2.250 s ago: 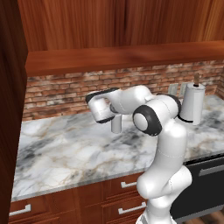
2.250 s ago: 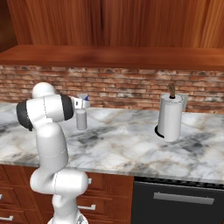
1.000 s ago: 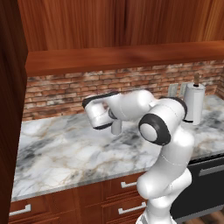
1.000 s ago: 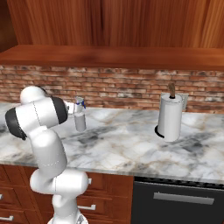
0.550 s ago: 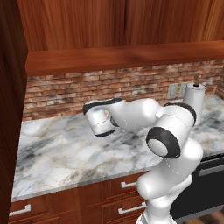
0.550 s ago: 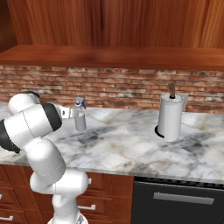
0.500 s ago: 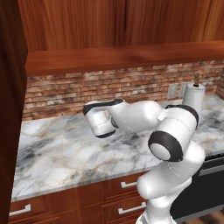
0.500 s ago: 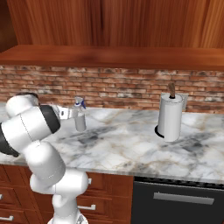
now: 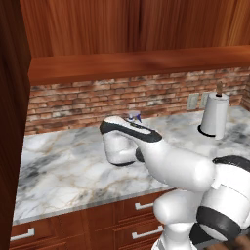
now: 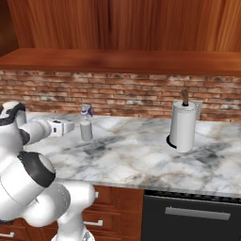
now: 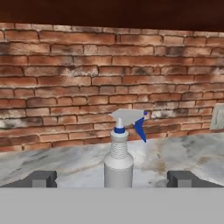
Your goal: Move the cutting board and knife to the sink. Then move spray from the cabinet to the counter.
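Observation:
The spray is a slim pale bottle with a blue trigger nozzle, standing upright on the marble counter in front of the brick wall. In the hand view my gripper is open, its two dark fingertips wide apart, and the bottle stands ahead between them, untouched. From the right base view the gripper hovers just left of the spray, with a small gap. In the left base view my arm hides all but the spray's top. The cutting board, knife and sink are out of view.
A white paper-towel roll on its holder stands further right on the counter. Wooden cabinets hang above the brick wall. Reddish drawers and a black appliance front sit below. A dark wooden panel rises at the left.
My hand has drawn back to the left, away from the spray, and the arm's elbow has swung lower and nearer the cameras. The spray stays standing in the same spot.

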